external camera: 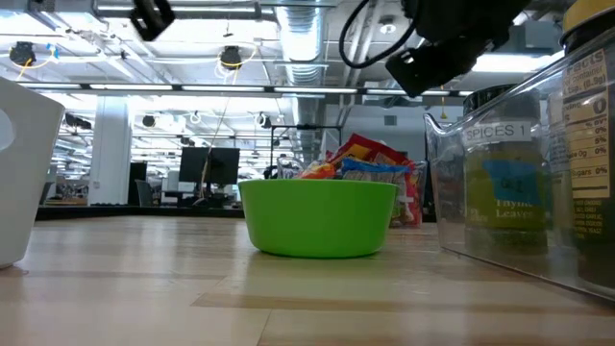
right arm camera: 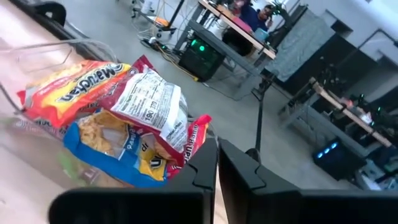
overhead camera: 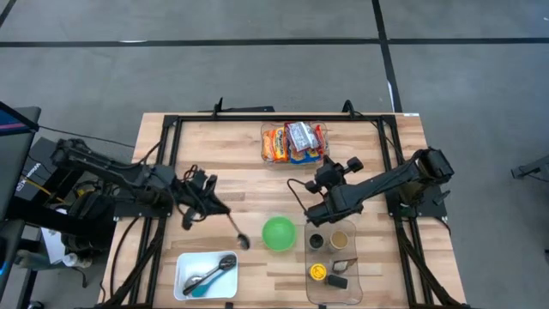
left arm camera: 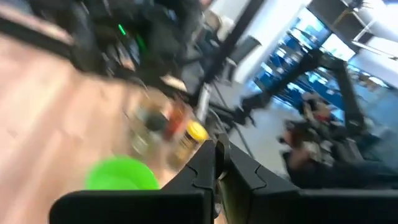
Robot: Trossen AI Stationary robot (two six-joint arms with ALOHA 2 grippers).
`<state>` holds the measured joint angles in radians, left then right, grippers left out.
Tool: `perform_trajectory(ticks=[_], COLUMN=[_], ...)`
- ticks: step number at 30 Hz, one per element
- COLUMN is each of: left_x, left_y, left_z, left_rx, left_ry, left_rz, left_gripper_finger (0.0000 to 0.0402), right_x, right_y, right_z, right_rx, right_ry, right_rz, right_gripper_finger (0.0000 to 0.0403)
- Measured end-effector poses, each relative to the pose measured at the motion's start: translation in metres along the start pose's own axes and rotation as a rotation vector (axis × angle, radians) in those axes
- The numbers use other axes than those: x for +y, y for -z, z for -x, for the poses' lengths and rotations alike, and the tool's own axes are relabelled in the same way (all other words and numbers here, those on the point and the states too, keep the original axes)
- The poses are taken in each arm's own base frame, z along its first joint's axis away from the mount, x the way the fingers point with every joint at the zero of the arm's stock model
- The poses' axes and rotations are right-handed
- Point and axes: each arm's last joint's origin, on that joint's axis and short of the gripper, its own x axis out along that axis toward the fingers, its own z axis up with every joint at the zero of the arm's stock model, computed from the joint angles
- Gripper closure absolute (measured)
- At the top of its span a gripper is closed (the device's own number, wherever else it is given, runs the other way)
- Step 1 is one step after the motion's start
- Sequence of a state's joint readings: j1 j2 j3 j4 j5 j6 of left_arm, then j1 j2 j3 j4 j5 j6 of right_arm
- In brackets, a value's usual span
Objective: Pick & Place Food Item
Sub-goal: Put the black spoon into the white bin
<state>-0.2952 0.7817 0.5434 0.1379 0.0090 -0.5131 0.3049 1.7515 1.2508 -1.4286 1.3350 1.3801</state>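
Snack bags, orange, red and blue (right arm camera: 118, 118), lie in a clear bin (overhead camera: 294, 142) at the table's far middle. My right gripper (right arm camera: 216, 165) hovers just near-right of that bin (overhead camera: 321, 172), shut with nothing between its fingers. A green bowl (overhead camera: 278, 233) stands near the table's middle. My left gripper (overhead camera: 221, 212) is left of the bowl, above the table and shut on a dark spoon (overhead camera: 243, 241). In the left wrist view the shut fingers (left arm camera: 215, 155) point past the bowl (left arm camera: 121, 174). My left gripper holds the spoon by its thin handle (overhead camera: 230, 223), which runs on from the fingertips. The spoon's head (overhead camera: 244, 243) is its far end. The low view shows no spoon on the table, so it hangs clear. The fingers hide the place of contact in the wrist view.
A white tray (overhead camera: 206, 275) with more spoons sits at the near left. A clear bin of spice jars (overhead camera: 333, 257) stands at the near right, close beside the bowl. Black frame rails (overhead camera: 171, 129) run along the table's far, left and right edges.
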Motion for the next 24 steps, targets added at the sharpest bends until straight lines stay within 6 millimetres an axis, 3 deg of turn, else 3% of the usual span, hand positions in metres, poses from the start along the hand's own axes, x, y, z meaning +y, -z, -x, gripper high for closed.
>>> perform_trajectory(ticks=[7, 16, 24], left_x=[-0.012, -0.018, -0.01], left_y=[0.017, 0.034, 0.055], left_z=[0.012, 0.01, 0.003], left_rx=[0.154, 0.359, 0.543], left_ry=[0.031, 0.072, -0.082], left_rz=[0.162, 0.389, 0.546], left_gripper_finger=[0.0399, 0.0399, 0.04], right_x=[0.001, 0.01, 0.018], right_y=[0.0, -0.004, -0.014], right_z=[-0.004, -0.007, -0.021], right_rx=[0.005, -0.054, -0.129], right_ry=[0.006, 0.003, 0.04], right_rz=[-0.078, -0.19, -0.38], right_gripper_finger=[0.0401, 0.0401, 0.0401])
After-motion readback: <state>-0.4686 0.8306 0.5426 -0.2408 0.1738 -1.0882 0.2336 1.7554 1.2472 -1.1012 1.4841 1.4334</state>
